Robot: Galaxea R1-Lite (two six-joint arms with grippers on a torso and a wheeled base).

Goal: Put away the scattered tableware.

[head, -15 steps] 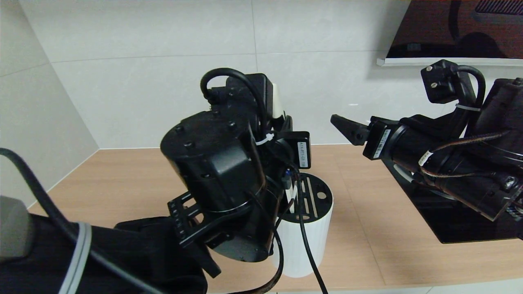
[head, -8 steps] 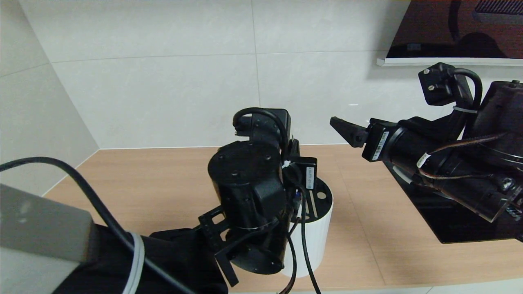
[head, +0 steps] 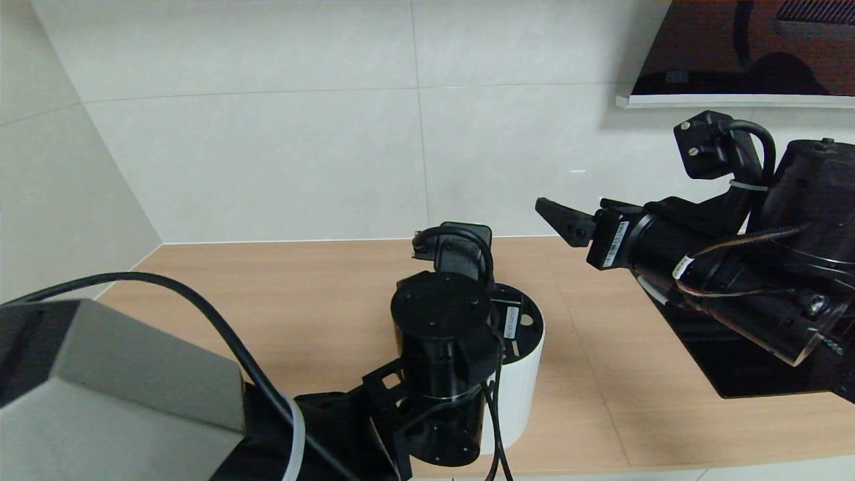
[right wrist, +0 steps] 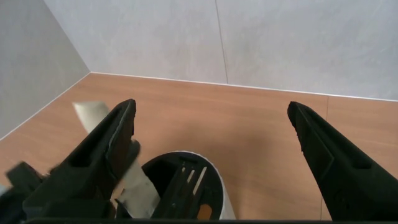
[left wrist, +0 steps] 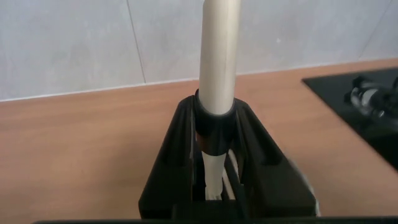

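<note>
The cream-handled utensil (left wrist: 219, 56) is held upright, clamped at its black collar between the fingers of the left gripper (left wrist: 216, 134), directly above the white holder (head: 524, 387) near the worktop's front edge. Its long axis is lined up vertically with the slotted lid. The lower end is hidden, so its depth cannot be told. A straight drop seems called for. The right gripper (right wrist: 210, 118) is spread wide, holding nothing, off toward the hob (head: 735, 374).
</note>
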